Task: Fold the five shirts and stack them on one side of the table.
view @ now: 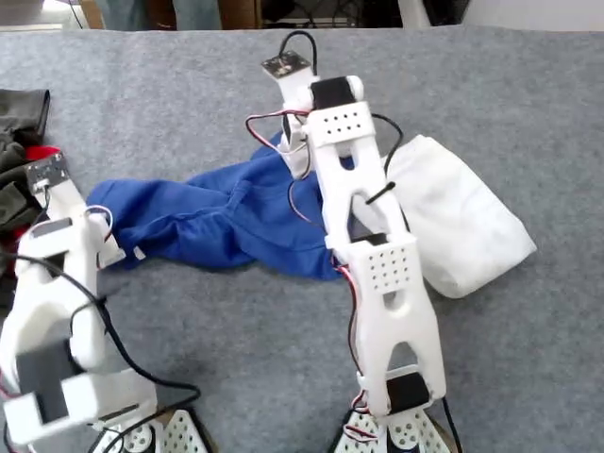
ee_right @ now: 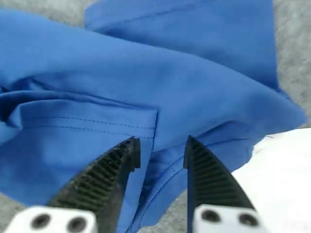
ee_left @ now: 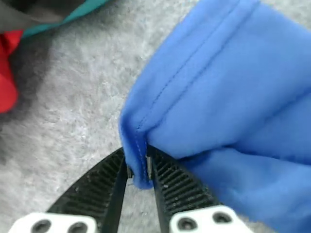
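A blue shirt [view: 222,222] lies crumpled across the middle of the grey table. My left gripper [ee_left: 140,175] is shut on a hemmed corner of the blue shirt [ee_left: 228,87] at its left end. My right gripper [ee_right: 160,153] is open just above the blue shirt [ee_right: 146,77], over a folded hem near the cloth's far right part. In the high view the right gripper [view: 297,160] stands over the shirt's upper right end. A folded white shirt [view: 458,217] lies to the right of the blue one, its edge [ee_right: 282,174] beside the right gripper.
A heap of dark, red and teal clothes [view: 21,151] sits at the table's left edge, also near the left gripper as red and teal cloth [ee_left: 9,73]. Bare grey table [view: 236,349] stretches along the front and back.
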